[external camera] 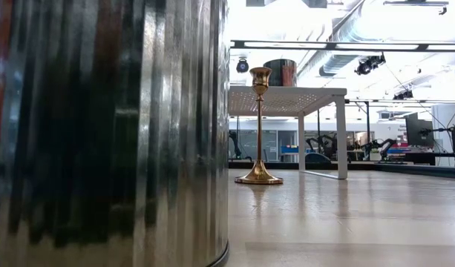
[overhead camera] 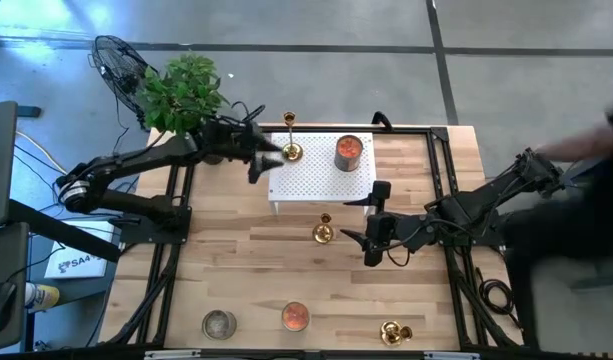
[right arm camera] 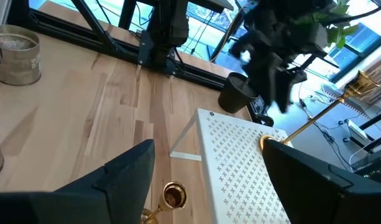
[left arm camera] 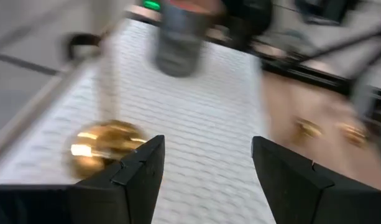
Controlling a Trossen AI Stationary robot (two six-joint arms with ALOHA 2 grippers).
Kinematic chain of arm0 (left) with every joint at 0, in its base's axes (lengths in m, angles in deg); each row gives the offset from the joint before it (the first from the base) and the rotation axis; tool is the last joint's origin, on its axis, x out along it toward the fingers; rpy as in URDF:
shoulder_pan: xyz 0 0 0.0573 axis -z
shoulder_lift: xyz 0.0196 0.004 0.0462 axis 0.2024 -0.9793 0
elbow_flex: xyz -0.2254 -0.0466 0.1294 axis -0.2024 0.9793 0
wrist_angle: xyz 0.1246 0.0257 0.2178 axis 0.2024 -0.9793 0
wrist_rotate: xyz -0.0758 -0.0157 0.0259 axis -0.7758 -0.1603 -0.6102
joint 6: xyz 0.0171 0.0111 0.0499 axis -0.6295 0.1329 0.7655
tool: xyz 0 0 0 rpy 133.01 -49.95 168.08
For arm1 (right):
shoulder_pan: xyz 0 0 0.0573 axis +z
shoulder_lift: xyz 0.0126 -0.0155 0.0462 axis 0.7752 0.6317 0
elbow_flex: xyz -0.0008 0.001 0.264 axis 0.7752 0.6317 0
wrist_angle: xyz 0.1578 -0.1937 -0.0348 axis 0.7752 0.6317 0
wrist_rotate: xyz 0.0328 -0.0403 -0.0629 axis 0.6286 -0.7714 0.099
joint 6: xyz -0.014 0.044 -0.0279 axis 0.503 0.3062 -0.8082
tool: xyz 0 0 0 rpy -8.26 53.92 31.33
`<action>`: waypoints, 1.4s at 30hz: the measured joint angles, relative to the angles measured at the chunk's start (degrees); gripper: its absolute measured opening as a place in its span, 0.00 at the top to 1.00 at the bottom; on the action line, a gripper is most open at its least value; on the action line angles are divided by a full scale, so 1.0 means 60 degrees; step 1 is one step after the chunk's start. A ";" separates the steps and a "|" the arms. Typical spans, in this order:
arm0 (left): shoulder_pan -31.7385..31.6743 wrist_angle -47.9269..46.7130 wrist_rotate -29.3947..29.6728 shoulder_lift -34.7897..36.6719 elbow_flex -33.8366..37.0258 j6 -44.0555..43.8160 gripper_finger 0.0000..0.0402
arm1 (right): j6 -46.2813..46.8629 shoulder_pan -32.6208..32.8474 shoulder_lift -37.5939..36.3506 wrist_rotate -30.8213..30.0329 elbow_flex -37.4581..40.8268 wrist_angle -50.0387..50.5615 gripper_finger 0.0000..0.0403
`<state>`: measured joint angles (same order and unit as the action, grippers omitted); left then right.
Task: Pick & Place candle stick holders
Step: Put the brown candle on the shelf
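A tall gold candle stick holder (overhead camera: 291, 150) stands by its round base (left arm camera: 106, 146) on the far left corner of the white perforated platform (overhead camera: 321, 175). My left gripper (overhead camera: 266, 162) hovers open just beside it, and the base lies outside the fingers (left arm camera: 207, 149). A shorter candle stick holder (overhead camera: 323, 232) stands on the table in front of the platform (external camera: 259, 126). My right gripper (overhead camera: 354, 219) is open to its right, above the table, and touches nothing (right arm camera: 209, 180). A third holder (overhead camera: 394, 331) stands near the front edge.
A can with a red top (overhead camera: 348, 152) stands on the platform. Two more cans (overhead camera: 219, 323) (overhead camera: 296, 317) stand near the front edge; one fills the left of the low view (external camera: 108, 126). A potted plant (overhead camera: 184, 92) stands on the table's far left corner.
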<state>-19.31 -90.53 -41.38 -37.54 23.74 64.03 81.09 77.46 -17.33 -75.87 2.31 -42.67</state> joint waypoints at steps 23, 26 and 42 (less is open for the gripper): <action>0.1068 -0.3118 -0.4622 0.0197 -0.0007 0.1024 0.41 | 0.0365 -0.0004 0.0000 0.0083 0.0000 -0.0007 0.27; 0.1494 -0.3288 -0.4190 0.0197 -0.0007 0.0869 0.41 | 0.0423 -0.0004 0.0000 0.0083 0.0000 -0.0007 0.27; 0.5627 -0.4589 0.2260 0.2127 0.0007 -0.2451 0.41 | 0.0998 -0.0004 0.0000 0.0163 0.0000 0.0370 0.27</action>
<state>14.46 -118.07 -27.83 -24.78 23.78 49.32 87.08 77.43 -17.33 -74.89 2.31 -40.45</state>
